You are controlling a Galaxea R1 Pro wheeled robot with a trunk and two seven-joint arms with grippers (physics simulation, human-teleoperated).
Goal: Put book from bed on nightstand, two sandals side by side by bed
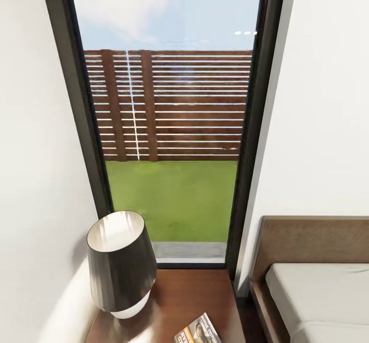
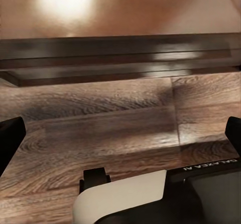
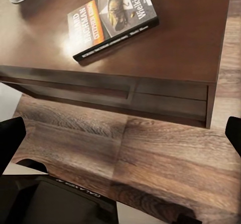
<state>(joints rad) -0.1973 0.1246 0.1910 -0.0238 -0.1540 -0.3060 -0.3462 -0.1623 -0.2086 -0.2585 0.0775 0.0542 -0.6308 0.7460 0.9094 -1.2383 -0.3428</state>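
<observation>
1. The book (image 3: pixel 114 20) lies flat on the nightstand (image 3: pixel 191 38), at the upper middle of the right wrist frame. In the head view one corner of it shows at the bottom edge, right of centre (image 1: pixel 200 331). By the look of it, the book half of the task is already done.
2. Its long axis runs on a diagonal across the right wrist frame, from lower left up to upper right, spine towards the cabinet's front edge. It sits askew to that edge, well inside the top, not overhanging.
3. From the right gripper (image 3: pixel 120 133) the book lies ahead along the fingers, beyond the cabinet's front. The dark fingertips stand at the frame's left and right edges, spread wide and holding nothing.
4. The left gripper (image 2: pixel 120 136) faces the cabinet front (image 2: pixel 115 58) and the plank floor (image 2: pixel 100 128), and is likewise spread apart and empty. With the book in sight of only the right of the two wrist cameras, I judge the right arm the nearer one.
5. Outward: a lamp (image 1: pixel 121 263) with a dark shade stands at the lower left of the head frame, apart from the book. The bed (image 1: pixel 323 297) fills the lower right, just beside the nightstand. A tall window (image 1: pixel 169 128) rises behind.
6. Count: one book, one nightstand, one lamp, one bed, two grippers. The sandals are the part I judge left to do.
</observation>
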